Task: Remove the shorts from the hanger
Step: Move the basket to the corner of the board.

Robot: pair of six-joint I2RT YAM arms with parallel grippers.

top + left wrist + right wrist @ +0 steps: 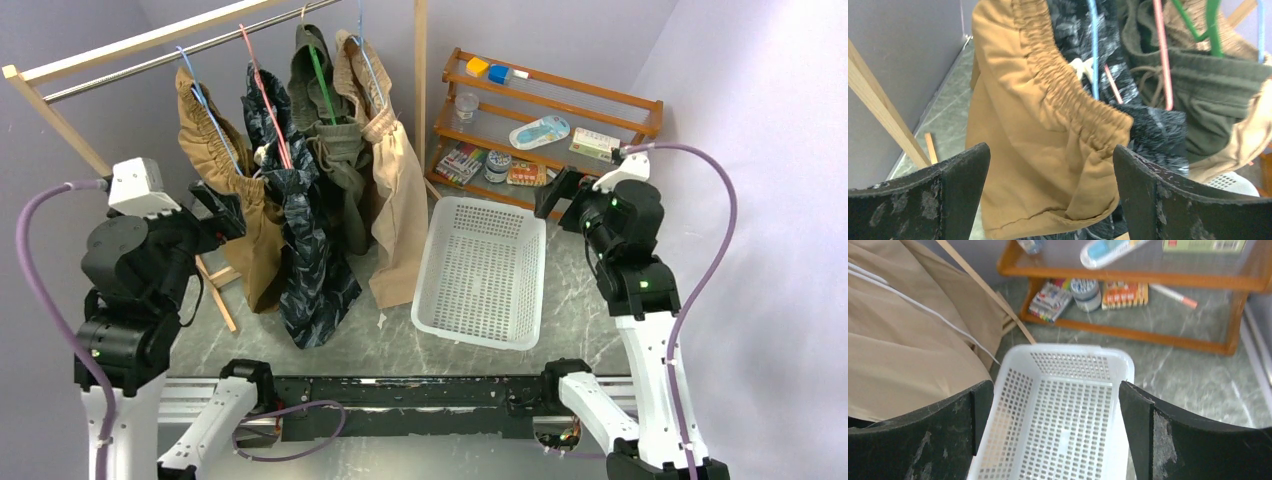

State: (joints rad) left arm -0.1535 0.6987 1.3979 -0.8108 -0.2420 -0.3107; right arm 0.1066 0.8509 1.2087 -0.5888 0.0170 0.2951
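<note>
left wrist view: hovering the left gripper [1050, 165] wide open by the tan shorts [1013, 100], probably needing a deep pinch on the elastic waistband [1073, 95] first

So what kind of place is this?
Likely a robotics lab's mock laundry corner: a wooden rack of shorts, a white basket and a small shelf share a tabletop with two robot arms.
</note>
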